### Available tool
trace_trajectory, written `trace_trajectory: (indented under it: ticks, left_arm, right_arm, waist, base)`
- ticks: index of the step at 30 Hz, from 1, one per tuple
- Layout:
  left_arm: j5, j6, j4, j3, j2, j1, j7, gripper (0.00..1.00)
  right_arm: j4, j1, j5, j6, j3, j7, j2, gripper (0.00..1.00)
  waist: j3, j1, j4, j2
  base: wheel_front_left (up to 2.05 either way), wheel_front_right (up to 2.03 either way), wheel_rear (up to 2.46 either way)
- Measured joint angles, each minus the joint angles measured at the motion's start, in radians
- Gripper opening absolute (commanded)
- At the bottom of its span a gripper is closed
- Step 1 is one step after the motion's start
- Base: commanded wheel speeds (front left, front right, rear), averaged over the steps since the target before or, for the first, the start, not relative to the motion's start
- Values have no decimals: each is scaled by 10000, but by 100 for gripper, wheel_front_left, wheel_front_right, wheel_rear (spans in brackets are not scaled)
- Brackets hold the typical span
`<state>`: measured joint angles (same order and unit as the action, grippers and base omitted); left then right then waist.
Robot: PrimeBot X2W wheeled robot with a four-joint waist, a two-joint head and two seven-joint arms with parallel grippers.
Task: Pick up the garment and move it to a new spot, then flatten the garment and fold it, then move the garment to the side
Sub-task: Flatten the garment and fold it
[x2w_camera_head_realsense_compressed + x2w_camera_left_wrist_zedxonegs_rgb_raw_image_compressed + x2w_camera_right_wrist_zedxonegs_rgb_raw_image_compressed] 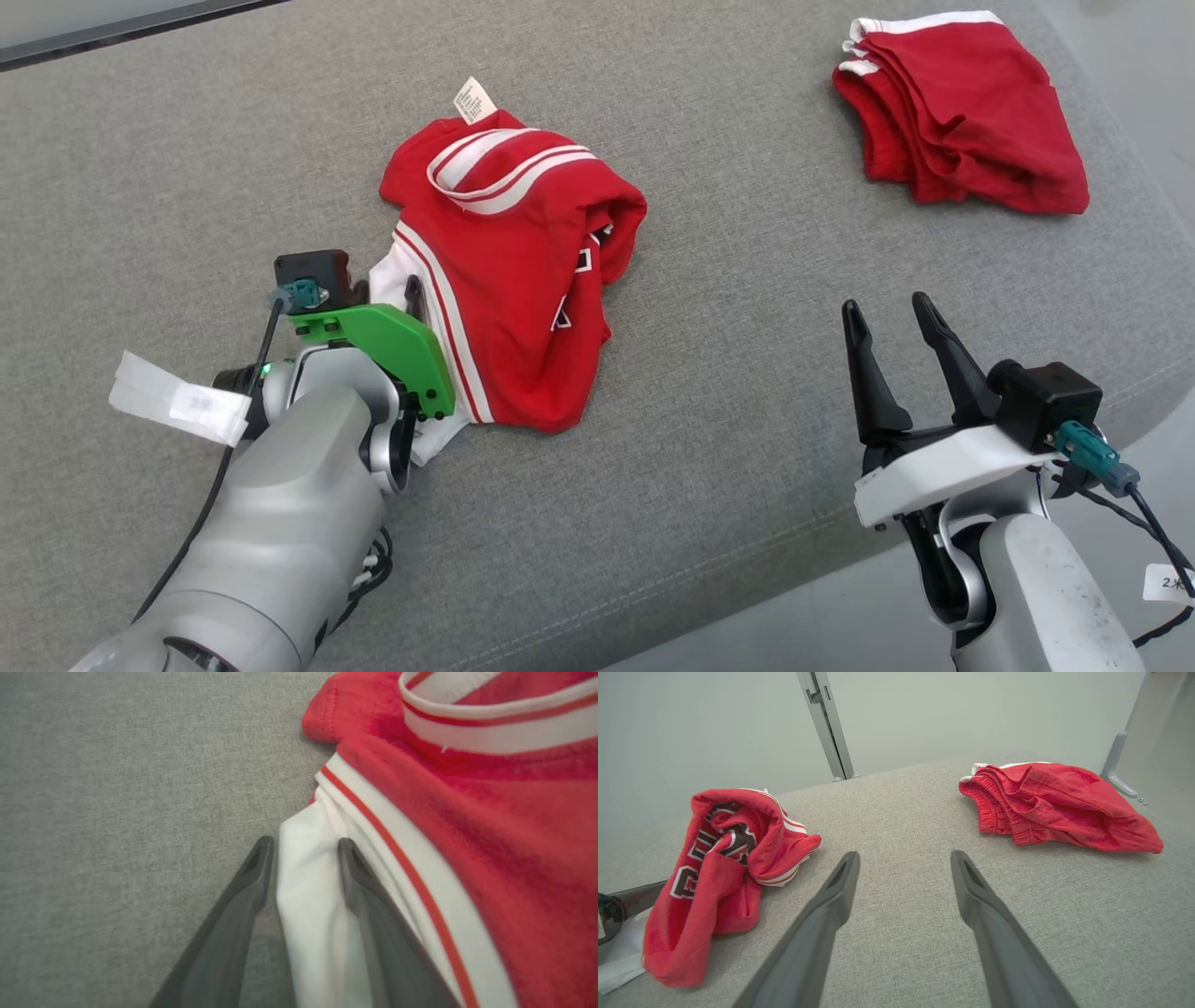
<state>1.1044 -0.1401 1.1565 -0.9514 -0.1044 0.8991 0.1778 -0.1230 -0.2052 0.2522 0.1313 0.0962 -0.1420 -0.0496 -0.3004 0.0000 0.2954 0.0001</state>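
Crumpled red jersey (523, 271), white-trimmed, lies mid-table (747, 392), a little left of centre. Low at its near-left edge: left hand (303, 845), fingers spread, straddling a white fold of the jersey without pinching it. Near the table's front edge: right hand (892, 313), spread wide, empty, well apart from the jersey. Far right corner: bundled red shorts (962, 112).

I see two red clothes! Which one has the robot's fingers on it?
The striped jersey: the left gripper straddles its white edge. The red shorts lie far off, untouched.
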Motion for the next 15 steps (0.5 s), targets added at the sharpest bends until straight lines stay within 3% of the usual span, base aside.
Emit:
trace_trajectory:
  ticks: [8, 15]
  left_arm:
    - [115, 190, 138, 259, 259, 36, 575, 0]
    - [426, -13, -433, 1816, -134, 184, 803, 0]
  right_arm:
    - [-107, -18, -52, 0, -205, -8, 2, 100]
    - [-48, 109, -213, 0, -539, 86, 4, 100]
  waist:
    - [187, 0, -381, -1]
    - [492, 0, -1038, 0]
  base:
    - [0, 0, 0]
    - [0, 0, 0]
